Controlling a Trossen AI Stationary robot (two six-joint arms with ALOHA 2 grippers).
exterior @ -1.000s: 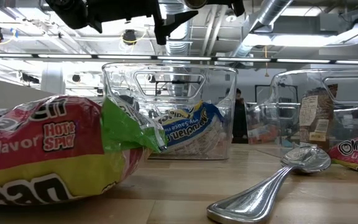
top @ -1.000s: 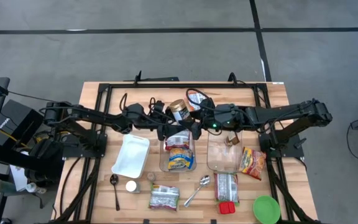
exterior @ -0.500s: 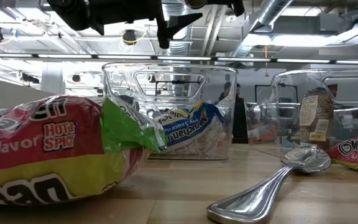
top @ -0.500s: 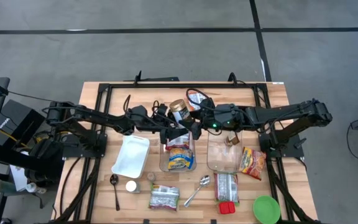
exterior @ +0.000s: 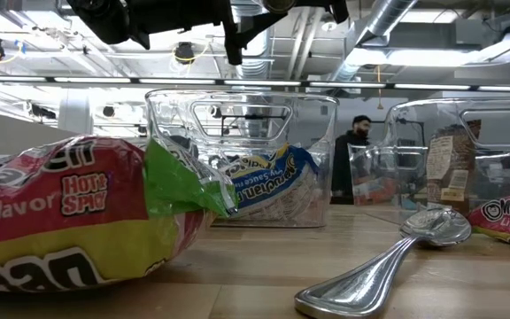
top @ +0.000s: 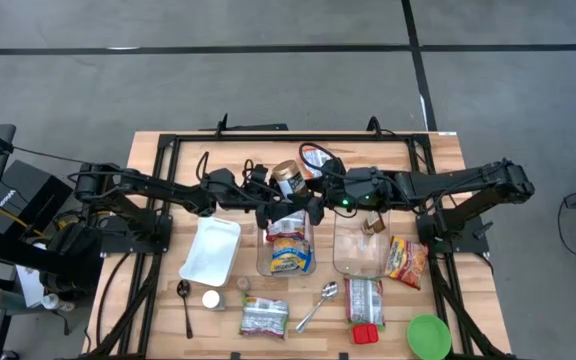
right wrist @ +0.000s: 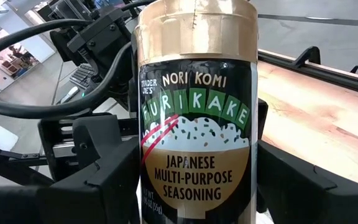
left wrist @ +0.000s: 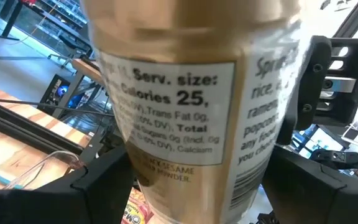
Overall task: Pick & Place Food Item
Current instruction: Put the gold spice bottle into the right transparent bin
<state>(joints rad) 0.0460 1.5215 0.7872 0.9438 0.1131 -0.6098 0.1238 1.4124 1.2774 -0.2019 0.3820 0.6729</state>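
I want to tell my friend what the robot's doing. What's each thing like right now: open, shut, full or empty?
Seasoning jar: lid on, upright, gripped by the right gripper.
Left gripper: around the same jar.
Left clear bin: no lid, noodle packets inside.
Right clear bin: no lid, one small pack inside.
Green bowl: upright, empty.
White tray: empty.
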